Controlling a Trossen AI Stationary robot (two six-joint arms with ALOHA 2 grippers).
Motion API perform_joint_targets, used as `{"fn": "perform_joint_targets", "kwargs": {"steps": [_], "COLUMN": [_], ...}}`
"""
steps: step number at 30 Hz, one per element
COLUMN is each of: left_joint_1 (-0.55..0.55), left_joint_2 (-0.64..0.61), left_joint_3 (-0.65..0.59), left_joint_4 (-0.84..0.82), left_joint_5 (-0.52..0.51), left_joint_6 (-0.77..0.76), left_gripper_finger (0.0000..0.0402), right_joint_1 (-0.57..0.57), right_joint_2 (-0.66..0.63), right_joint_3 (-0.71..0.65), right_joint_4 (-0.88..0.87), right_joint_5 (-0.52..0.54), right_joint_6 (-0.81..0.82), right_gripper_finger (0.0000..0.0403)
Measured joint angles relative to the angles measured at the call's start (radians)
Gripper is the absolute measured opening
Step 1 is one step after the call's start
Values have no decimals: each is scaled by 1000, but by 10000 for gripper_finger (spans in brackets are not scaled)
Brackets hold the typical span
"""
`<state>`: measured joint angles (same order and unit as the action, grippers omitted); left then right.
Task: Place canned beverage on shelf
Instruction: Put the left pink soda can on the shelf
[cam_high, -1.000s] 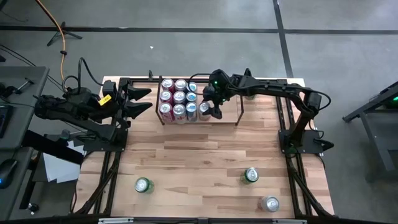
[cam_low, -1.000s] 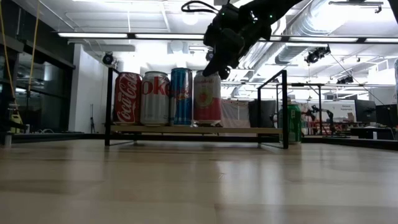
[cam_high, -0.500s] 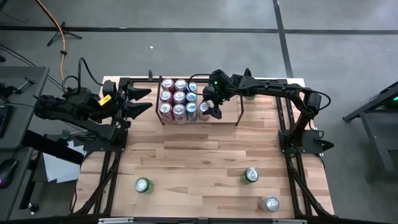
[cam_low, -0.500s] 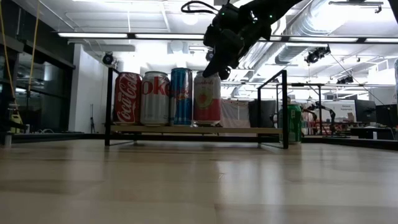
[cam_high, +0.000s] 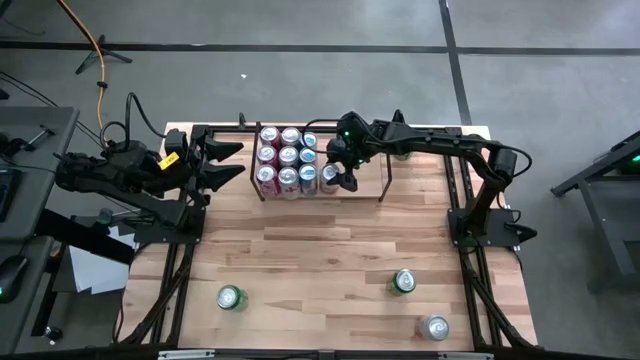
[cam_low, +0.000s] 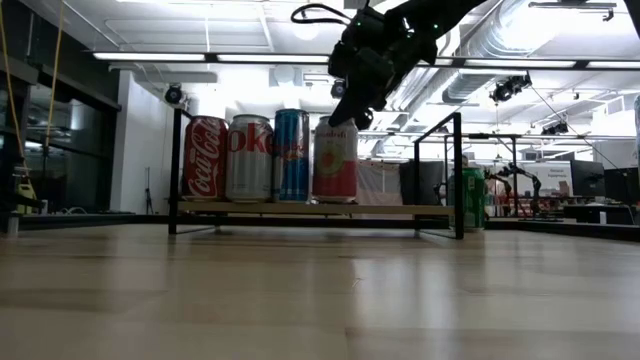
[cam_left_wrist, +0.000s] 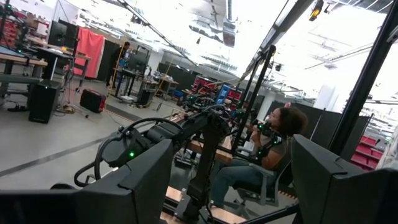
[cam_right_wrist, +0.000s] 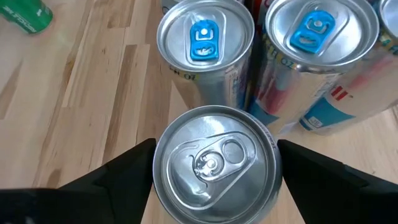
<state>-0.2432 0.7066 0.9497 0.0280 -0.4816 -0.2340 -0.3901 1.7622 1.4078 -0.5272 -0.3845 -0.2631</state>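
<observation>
The low rectangular shelf (cam_high: 352, 190) of thin black metal rods with a light wood base stands along the far edge of the pale wood-plank worktop (cam_high: 320, 260), near the middle of that edge. Cans fill the shelf's left part in rows; its right part is bare.

The right pincer (cam_high: 338, 172) sits around the top of the pink-labelled aluminium can with a plain silver lid (cam_right_wrist: 214, 163), which stands upright on the shelf base at the right end of the front row. In the right wrist view both dark fingers (cam_right_wrist: 127, 171) meet the can's sides with no gap showing, so the can is between them and touched by them. In the low view the pincer (cam_low: 350, 108) is at the level of the can's top rim (cam_low: 335, 160).

Beside this can in the front row, seen in the low view, stand a slim blue can (cam_low: 292, 155), a silver Diet Coke can (cam_low: 249, 158) and a red Coca-Cola can (cam_low: 205, 158).

The left pincer (cam_high: 222, 163) rests near the far left corner of the worktop, just left of the shelf, fingers parted and empty.

Three further cans stand loose toward the near edge of the worktop: a green can (cam_high: 231, 297) toward the left, a second green can (cam_high: 403, 281) toward the right, and a silver can (cam_high: 435, 326) near the right corner.

A seated person (cam_left_wrist: 264, 155) shows in the room beyond, in the left wrist view.
</observation>
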Motion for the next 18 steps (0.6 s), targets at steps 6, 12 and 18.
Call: {"fn": "perform_joint_targets", "kwargs": {"steps": [6,12,18], "left_joint_1": [0,0,0], "left_joint_2": [0,0,0], "left_joint_3": [0,0,0], "left_joint_4": [0,0,0], "left_joint_5": [0,0,0], "left_joint_6": [0,0,1], "left_gripper_finger": [234,234,234], "right_joint_1": [0,4,26], "right_joint_2": [0,0,0], "right_joint_3": [0,0,0], "right_joint_4": [-1,-1,1], "right_joint_5": [-11,-11,-10], "right_joint_6": [-3,-4,-8], "right_gripper_finger": [312,312,312]}}
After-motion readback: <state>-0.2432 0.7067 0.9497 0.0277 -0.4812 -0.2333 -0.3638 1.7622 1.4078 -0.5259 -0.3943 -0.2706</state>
